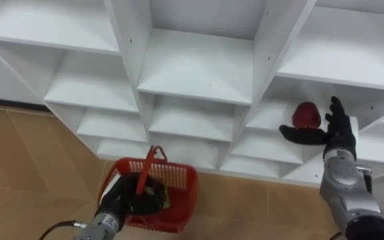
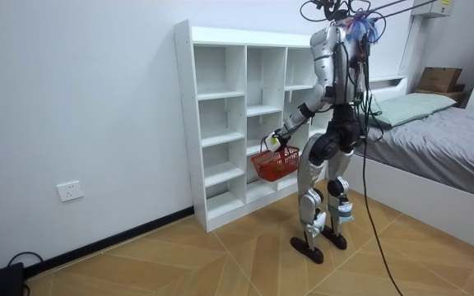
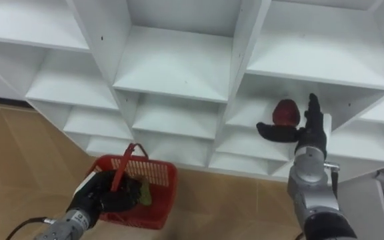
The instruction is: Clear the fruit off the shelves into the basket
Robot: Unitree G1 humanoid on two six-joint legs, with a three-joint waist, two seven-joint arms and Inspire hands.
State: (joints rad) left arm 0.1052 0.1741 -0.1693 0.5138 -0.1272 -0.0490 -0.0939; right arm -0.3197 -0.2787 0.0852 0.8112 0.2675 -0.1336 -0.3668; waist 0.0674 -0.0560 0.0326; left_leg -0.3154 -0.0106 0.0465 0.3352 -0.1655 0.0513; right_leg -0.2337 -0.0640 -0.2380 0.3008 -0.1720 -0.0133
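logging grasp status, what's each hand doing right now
Left hand: shut on the basket handle.
Right hand: open, fingers straight, beside the red fruit.

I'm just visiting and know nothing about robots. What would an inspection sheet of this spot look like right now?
Surface: white closet, open compartments, most of them bare.
Job's things: red fruit on a shelf in the right column; red basket hanging low on the left, with something yellowish inside, too hidden to name.
Clutter: nothing seen.
Hands: right hand open beside the red fruit, thumb below it, contact cannot be told; left hand shut on the red basket's handle.
Cables: a black one by the wall at the room view's lower left, besides the robot's own.
Surroundings: wooden floor; bed at the room view's right; wall socket.
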